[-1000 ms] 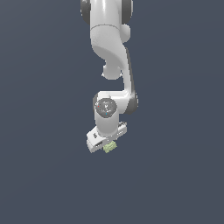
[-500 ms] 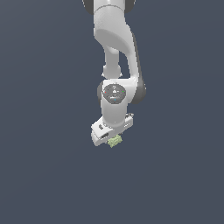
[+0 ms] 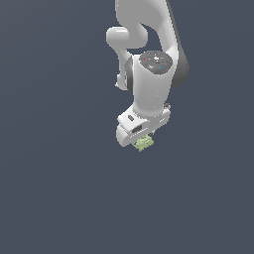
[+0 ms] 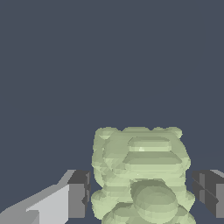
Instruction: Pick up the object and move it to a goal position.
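The object (image 3: 144, 144) is a small pale yellow-green bumpy chunk that hangs just below the white hand in the exterior view. My gripper (image 3: 142, 140) is shut on it and holds it in the air, a little right of the exterior view's centre. In the wrist view the object (image 4: 142, 175) fills the space between the two dark fingertips (image 4: 78, 194), and its lower part is cut off by the picture's edge. The gripper (image 4: 144, 194) shows as these two tips, one on each side of the chunk, and a light grey finger part at the lower left.
The white arm (image 3: 151, 59) rises from the hand to the top edge of the exterior view. Around it there is only a plain dark blue-grey background, with no other object, goal marker or surface edge to be seen.
The arm has swung toward the exterior view's right and risen a little, carrying the object with it. The grip on the chunk looks the same.
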